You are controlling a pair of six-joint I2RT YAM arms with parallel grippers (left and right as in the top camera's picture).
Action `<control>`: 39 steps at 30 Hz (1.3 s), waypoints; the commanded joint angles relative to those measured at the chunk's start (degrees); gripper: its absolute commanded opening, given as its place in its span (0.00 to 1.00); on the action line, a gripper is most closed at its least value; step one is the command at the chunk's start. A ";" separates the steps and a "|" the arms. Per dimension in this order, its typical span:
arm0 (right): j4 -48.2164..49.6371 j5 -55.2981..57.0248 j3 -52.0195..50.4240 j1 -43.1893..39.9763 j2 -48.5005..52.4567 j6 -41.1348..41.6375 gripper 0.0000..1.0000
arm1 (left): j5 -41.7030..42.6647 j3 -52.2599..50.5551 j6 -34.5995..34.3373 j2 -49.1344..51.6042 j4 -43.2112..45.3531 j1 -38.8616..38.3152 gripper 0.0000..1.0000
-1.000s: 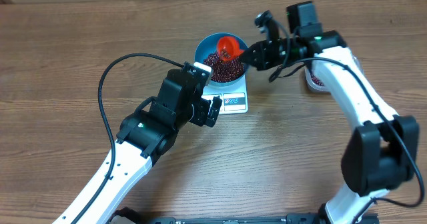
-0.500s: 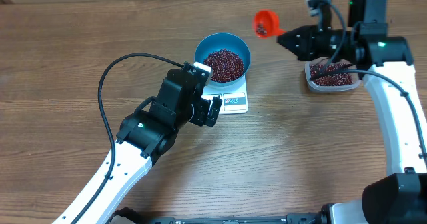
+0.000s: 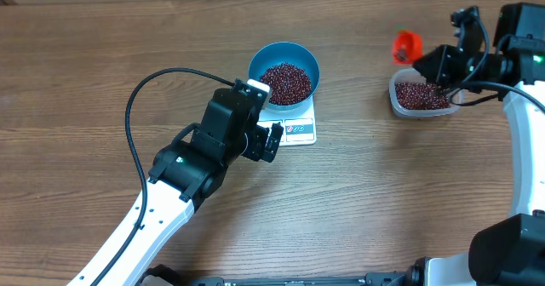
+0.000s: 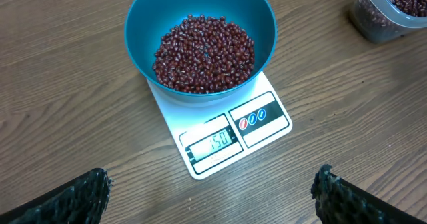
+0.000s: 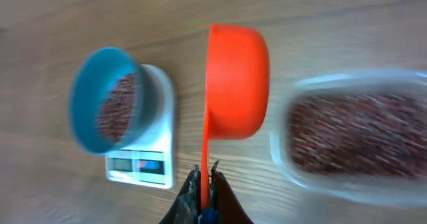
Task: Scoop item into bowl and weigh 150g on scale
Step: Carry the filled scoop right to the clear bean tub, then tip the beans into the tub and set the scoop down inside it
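Even bright light; right wrist view motion-blurred.

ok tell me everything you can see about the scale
The scale is a flat white rectangle, plastic by its look, lying level on the wooden table. Along its near edge are a small display that seems to read 150 and a panel with little red and blue buttons. The blue bowl of beans sits on its far half; nothing else touches it.
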 commanded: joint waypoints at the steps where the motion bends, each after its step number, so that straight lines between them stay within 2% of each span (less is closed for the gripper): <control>1: -0.66 8.41 1.40 -0.48 -1.05 -0.44 0.04 | 0.68 -0.07 0.66 0.24 0.17 0.00 0.99; 5: -1.57 13.33 1.40 -0.42 -1.05 -0.66 0.04 | 0.68 -0.07 0.66 0.24 0.17 0.00 1.00; 9: -2.62 16.00 1.40 -0.02 -1.05 -6.43 0.04 | 0.68 -0.07 0.66 0.24 0.17 0.00 1.00; 17: -3.26 32.98 1.36 2.89 -1.05 -6.64 0.04 | 0.68 -0.07 0.66 0.24 0.17 0.00 0.99; 20: -3.26 35.26 1.33 4.63 -1.05 -9.38 0.04 | 0.68 -0.07 0.66 0.24 0.17 0.00 1.00; 25: -2.34 41.97 1.22 7.19 -1.03 -9.22 0.04 | 0.68 -0.07 0.66 0.24 0.17 0.00 1.00; 39: -1.33 44.13 0.59 7.23 -0.72 -8.81 0.04 | 0.68 -0.07 0.66 0.24 0.17 0.00 1.00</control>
